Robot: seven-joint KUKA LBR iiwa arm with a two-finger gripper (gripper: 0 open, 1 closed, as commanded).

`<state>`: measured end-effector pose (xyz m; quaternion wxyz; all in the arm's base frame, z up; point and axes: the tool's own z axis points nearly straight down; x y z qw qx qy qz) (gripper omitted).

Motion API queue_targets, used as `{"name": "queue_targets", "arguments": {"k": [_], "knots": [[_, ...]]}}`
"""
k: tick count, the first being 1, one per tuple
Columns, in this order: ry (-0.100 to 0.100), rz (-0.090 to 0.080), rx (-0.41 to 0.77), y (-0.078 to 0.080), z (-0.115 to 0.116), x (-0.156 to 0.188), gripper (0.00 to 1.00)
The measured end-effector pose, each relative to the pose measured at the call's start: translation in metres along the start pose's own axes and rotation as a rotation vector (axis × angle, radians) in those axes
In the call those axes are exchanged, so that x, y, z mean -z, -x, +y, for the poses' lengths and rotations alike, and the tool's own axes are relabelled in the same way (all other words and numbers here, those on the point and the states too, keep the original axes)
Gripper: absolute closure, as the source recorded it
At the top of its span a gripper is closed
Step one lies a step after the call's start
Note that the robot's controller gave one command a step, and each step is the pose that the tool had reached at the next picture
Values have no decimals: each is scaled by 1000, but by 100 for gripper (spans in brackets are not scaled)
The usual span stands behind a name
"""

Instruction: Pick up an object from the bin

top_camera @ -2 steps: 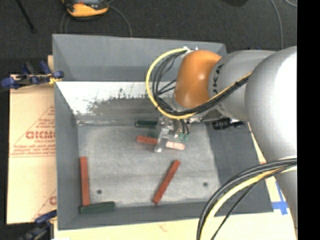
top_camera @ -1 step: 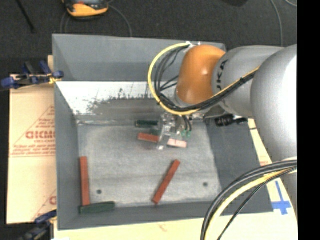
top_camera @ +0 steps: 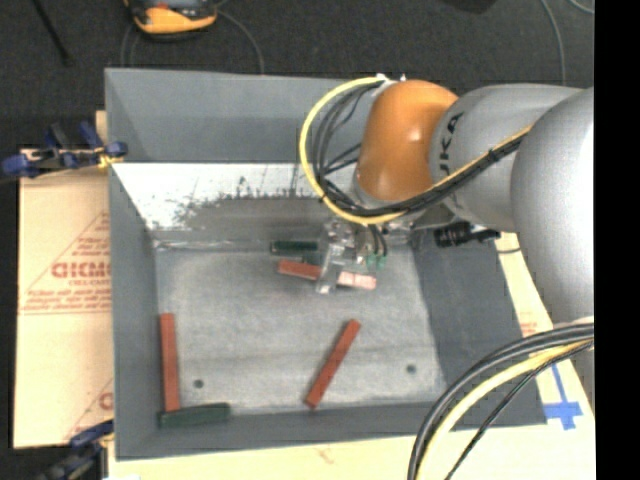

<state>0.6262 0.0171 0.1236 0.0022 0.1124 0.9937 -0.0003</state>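
Note:
My gripper [top_camera: 330,278] reaches down at the back middle of the bin, its metal fingers among a small cluster of things. A dark green block [top_camera: 292,247] lies just left of it. Under that sits a long red-brown stick [top_camera: 297,268], touching or close to the fingers. The stick's other end, looking pinkish, lies right beside the fingertips, and a small green bit [top_camera: 379,261] shows just above it. Whether anything sits between the fingers I cannot make out.
A long red-brown stick [top_camera: 333,362] lies slanted in the front middle of the bin. Another red-brown stick [top_camera: 169,362] runs along the left wall, with a dark green block [top_camera: 193,417] at the front left corner.

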Motion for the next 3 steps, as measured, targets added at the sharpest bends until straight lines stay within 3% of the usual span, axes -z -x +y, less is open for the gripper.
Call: {"name": "queue_targets", "arguments": {"k": [3], "knots": [[1, -2, 1, 1, 0, 32, 100]]}}
